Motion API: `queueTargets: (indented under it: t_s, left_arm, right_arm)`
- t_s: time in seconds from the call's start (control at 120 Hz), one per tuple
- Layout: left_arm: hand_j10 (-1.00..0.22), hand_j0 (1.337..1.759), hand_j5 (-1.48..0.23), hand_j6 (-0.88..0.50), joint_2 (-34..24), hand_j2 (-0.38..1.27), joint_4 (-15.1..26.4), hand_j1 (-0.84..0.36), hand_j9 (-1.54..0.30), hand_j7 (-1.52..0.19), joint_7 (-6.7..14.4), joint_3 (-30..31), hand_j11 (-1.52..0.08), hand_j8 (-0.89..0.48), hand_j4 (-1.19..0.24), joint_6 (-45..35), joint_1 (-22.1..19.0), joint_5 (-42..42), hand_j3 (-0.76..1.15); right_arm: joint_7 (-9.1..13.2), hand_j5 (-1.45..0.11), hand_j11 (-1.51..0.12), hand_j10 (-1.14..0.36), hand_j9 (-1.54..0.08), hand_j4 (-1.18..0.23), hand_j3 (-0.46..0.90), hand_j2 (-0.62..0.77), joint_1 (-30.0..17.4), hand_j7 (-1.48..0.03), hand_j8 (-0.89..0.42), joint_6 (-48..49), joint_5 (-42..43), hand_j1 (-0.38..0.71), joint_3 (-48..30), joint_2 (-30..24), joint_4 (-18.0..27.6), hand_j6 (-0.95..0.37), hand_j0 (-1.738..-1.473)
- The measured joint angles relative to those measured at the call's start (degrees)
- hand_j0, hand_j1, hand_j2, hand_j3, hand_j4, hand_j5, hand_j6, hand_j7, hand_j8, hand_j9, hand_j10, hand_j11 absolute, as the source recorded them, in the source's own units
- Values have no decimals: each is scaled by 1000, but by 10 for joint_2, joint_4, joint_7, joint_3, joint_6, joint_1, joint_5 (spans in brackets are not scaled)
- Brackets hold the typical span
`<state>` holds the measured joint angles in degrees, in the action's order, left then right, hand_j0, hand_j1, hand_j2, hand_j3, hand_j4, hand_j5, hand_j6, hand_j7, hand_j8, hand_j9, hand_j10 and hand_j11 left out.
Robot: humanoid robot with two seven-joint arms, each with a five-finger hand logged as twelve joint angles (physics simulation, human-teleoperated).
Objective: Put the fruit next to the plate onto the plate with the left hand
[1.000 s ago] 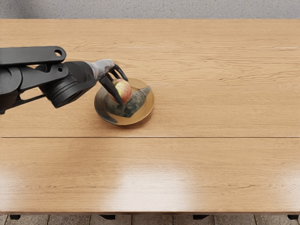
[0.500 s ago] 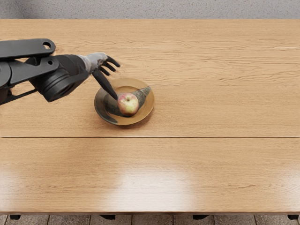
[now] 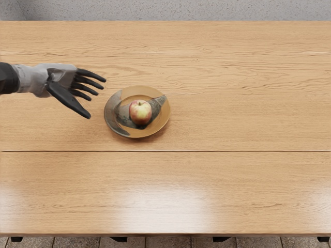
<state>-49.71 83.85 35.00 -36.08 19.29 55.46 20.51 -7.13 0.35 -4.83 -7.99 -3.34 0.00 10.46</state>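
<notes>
Bottom of frame: front edge of wooden table, with a pale glare patch on the varnish at lower centre. Above that, a thin seam across the full width of the board.

Mid frame, left of centre: shallow golden plate, glossy, dark reflections on the inner surface. Apple seated near the middle of it, red-yellow, touching nothing but the dish. On the plate, then, not beside it; placement judged done from the present layout.

Left of the plate and slightly higher in frame: left hand, entering from the left edge on a grey wrist. Released: fingers fanned out and straight, thumb angled down-right toward the plate, holding nothing. Near the rim but apart from it. Height over the table not readable from this angle.

Handling, by judgement only: firm, rigid fruit of moderate weight. Smooth waxy skin, so likely slippery under hard fingertips and prone to roll on a glossy dish. Bruisable if squeezed hard or dropped. Best hold, if a regrasp were needed: from above, thumb opposed to fingers across the widest girth, not at the stem end.

Upper frame: wood grain running to the far edge, then a strip of grey wall. Right hand nowhere in frame.
</notes>
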Motion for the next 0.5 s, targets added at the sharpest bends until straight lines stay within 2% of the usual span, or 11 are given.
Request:
queueTargets:
  t_s: [0.108,0.242,0.367,0.5]
  left_arm:
    - [-255,1658,-331,-254,-14,53,-9,46,-330,-330,0,-57,-330,-254,-255,71,-37,-15,0]
    - [-254,1658,-329,-254,-38,52,-47,47,-329,-329,0,-111,-329,-254,-254,133,-76,-56,0]
    - [-253,1658,-329,-254,-41,52,-90,47,-329,-329,0,-130,-329,-253,-254,150,-84,-89,0]
    - [-253,1658,-328,-253,-41,52,-108,47,-328,-328,0,-132,-328,-253,-253,155,-95,-105,0]
  right_arm:
    - [0,-45,-45,-35,-45,-35,0,-7,0,-45,-35,0,0,-307,0,0,0,-35,-1658]
    - [0,-45,-45,-35,-45,-35,0,-7,0,-45,-35,0,0,-307,0,0,0,-35,-1658]
    - [0,-45,-45,-35,-45,-35,0,-7,0,-45,-35,0,0,-307,0,0,0,-35,-1658]
    - [0,-45,-45,-35,-45,-35,0,-7,0,-45,-35,0,0,-308,0,0,0,-35,-1658]
